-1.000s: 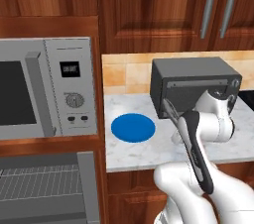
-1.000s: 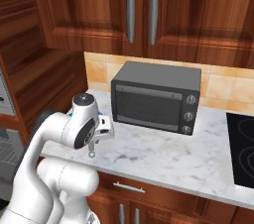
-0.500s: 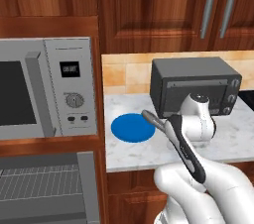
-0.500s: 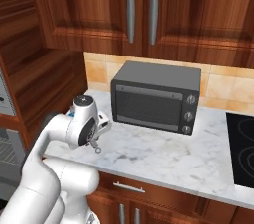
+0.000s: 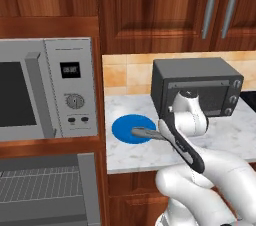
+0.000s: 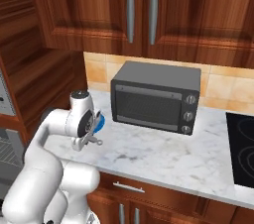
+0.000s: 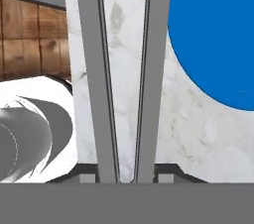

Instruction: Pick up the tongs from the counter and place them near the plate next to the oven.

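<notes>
Tongs (image 7: 124,69) (held in the tool (image 7: 126,176)) have swung left beside the plate (image 7: 218,34).

A home kitchen, by everything I can see from the rig.

My hand (image 5: 150,133) hangs over a marbled stone counter (image 5: 225,135) on reddish wood cabinets; a dark toaster oven (image 5: 197,86) stands just behind it against a tan tiled backsplash (image 6: 218,89). Wood cupboards with metal handles (image 6: 141,10) sit above. Off to its left I see a silver microwave (image 5: 50,87) over a built-in oven (image 5: 47,190); far right, a black cooktop (image 6: 243,148).
</notes>
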